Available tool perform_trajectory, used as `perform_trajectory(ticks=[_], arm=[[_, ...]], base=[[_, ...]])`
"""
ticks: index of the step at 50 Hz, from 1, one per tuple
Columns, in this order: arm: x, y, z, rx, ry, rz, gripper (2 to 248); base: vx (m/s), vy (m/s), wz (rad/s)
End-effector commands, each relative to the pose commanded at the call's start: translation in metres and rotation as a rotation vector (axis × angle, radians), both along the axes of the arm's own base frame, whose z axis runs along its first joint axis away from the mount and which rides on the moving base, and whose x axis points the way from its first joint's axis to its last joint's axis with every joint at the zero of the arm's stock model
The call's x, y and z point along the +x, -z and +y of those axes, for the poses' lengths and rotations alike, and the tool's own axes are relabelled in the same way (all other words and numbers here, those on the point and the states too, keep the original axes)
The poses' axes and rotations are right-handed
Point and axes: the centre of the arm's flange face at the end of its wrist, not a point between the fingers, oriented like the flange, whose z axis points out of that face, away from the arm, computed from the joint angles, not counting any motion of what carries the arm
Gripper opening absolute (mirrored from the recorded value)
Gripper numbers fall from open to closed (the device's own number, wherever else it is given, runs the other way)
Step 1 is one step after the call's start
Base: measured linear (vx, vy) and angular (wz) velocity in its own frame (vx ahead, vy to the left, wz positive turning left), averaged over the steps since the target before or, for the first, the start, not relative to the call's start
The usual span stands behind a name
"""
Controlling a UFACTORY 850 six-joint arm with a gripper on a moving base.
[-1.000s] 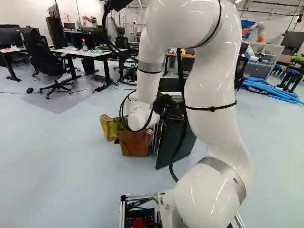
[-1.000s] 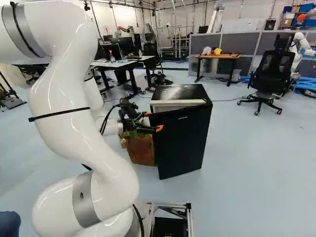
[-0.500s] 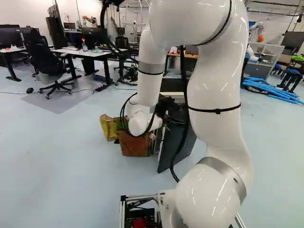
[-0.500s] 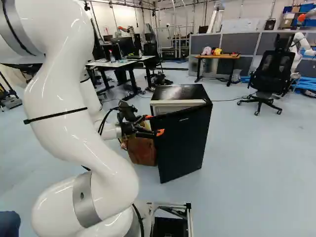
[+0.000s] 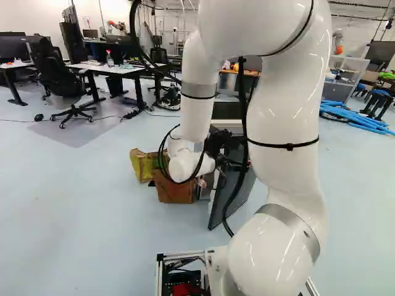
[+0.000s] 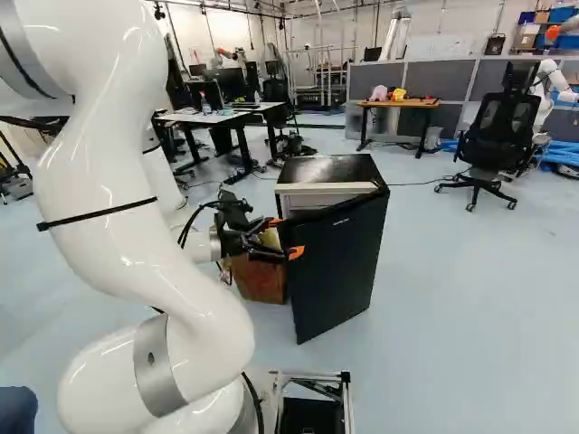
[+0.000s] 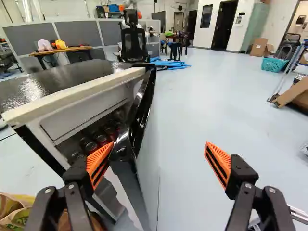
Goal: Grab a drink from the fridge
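So the fridge [image 6: 312, 168] has its door [image 6: 342, 258] partly open, and the gripper [image 6: 284, 237] is right by the door's free edge with its fingers spread wide, pinching nothing. In the wrist view one finger is on the opening side, the other's out over the floor [image 7: 185, 110], and the door edge sits between them, much nearer the first. Can't tell if that finger touches it.

The drinks are a row of dark cans [image 7: 101, 139] with some red on them, inside the fridge under a pale inner panel [image 7: 84, 113]. Only their upper ends really show; it's dim in there and the near orange pad [image 7: 97, 166] cuts across the view, so I can't count them. Both base views miss them completely.

In the left base view the arm [image 5: 281, 111] blocks part of the fridge. Brown bag [image 5: 174, 188] beside it, contents unreadable.
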Motion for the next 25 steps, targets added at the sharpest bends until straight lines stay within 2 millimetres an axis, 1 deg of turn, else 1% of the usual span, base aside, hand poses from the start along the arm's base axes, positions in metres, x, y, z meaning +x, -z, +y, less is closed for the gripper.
perform_trajectory(ticks=[25], arm=[[-0.017,0.001,-0.019,-0.009,0.103,0.018,247]], base=[[0.0,0.0,0.0]])
